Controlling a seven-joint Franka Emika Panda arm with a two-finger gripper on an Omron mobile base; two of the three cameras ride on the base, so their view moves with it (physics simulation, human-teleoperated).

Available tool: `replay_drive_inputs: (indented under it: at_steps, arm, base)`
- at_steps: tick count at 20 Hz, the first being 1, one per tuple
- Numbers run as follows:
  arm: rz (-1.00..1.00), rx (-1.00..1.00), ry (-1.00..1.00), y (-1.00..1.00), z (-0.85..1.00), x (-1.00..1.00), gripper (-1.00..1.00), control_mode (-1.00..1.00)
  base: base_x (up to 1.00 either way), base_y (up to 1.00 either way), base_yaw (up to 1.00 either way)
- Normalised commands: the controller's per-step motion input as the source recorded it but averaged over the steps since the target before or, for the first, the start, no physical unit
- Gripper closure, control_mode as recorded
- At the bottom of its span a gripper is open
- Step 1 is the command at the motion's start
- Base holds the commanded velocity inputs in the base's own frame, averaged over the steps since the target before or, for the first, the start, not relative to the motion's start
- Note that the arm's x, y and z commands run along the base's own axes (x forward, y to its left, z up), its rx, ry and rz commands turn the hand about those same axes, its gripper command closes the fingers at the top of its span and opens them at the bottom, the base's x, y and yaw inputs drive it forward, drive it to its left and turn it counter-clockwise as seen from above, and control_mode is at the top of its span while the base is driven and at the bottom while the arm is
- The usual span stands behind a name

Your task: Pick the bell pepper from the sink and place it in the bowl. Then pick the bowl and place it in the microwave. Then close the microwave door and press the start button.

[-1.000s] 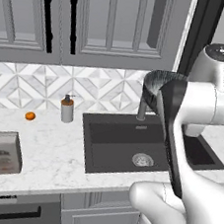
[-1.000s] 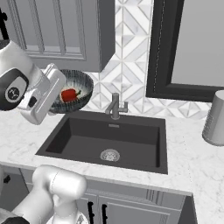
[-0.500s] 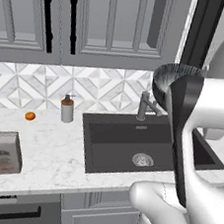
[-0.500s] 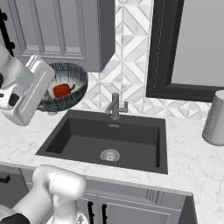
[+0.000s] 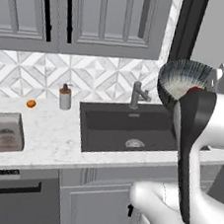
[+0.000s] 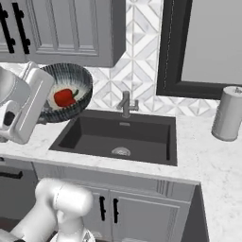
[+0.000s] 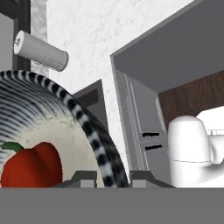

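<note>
**Carrying the loaded bowl toward the microwave**

Looking from the left base view, the bowl point(image 5: 179, 82) hangs in the air above the right end of the sink point(image 5: 127, 128), tipped on its side so its pale inside faces the camera, with the arm's dark link crossing in front of it. A steel faucet point(image 5: 137, 94) stands behind the basin.

From the right base view, the bowl point(image 6: 66, 92) is tilted steeply, and the bell pepper point(image 6: 64, 97) lies against its lower inside wall.

Through the hand view, the gripper point(image 7: 113, 178) pinches the bowl's striped rim point(image 7: 94, 144), one finger inside and one outside, and the bell pepper point(image 7: 30, 166) sits just beside the inner finger.

To carry well, I judge the wrist should roll the bowl back toward level, move slowly, and keep the pinch firm, since a steep tilt could spill the pepper.
</note>
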Motion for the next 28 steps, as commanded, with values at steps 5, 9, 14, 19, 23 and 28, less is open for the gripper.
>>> replay_drive_inputs:
  at_steps: [5, 9, 14, 19, 23, 28]
  arm:
    - [0.0, 0.0, 0.0, 0.0, 0.0, 0.0, 1.0, 1.0]
    - [0.0, 0.0, 0.0, 0.0, 0.0, 0.0, 1.0, 1.0]
    - [0.0, 0.0, 0.0, 0.0, 0.0, 0.0, 1.0, 1.0]
    - [0.0, 0.0, 0.0, 0.0, 0.0, 0.0, 1.0, 1.0]
    - [0.0, 0.0, 0.0, 0.0, 0.0, 0.0, 1.0, 1.0]
    - [0.0, 0.0, 0.0, 0.0, 0.0, 0.0, 1.0, 1.0]
  base:
    - [-0.55, 0.24, -0.75]
    - [0.0, 0.04, -1.0]
    - [0.0, 0.02, -1.0]
    - [0.0, 0.01, -1.0]
    - [0.0, 0.01, -1.0]
    - [0.0, 0.0, -1.0]
